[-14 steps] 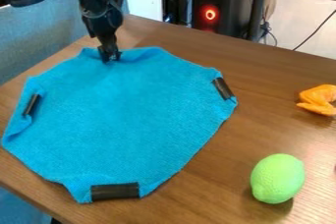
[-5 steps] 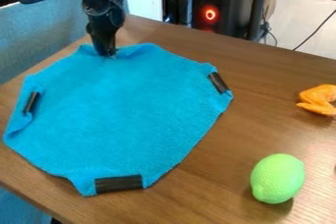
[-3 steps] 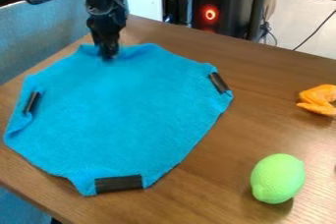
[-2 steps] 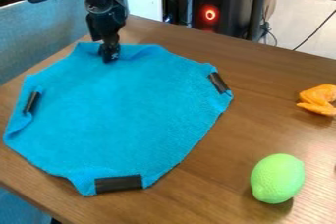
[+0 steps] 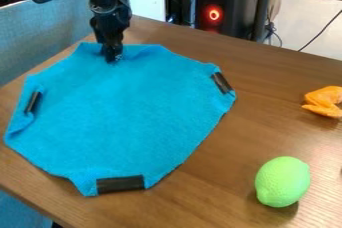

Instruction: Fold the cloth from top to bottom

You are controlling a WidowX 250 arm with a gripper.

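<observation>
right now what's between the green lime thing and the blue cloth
Only bare wooden table lies between the green lime-like object and the blue cloth, in the camera view.

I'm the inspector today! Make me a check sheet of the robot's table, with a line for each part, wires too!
Surface: brown wood tabletop.
Job's things: blue cloth, spread out, not folded in half; black strips at its left, right and bottom edges.
Clutter: green lime-like toy and orange object, both right of the cloth.
Gripper: black gripper, at the cloth's top edge.
Cables: thin dark cable behind the tabletop.
Surroundings: black box with a glowing red ring; blue padded panel at left.
</observation>
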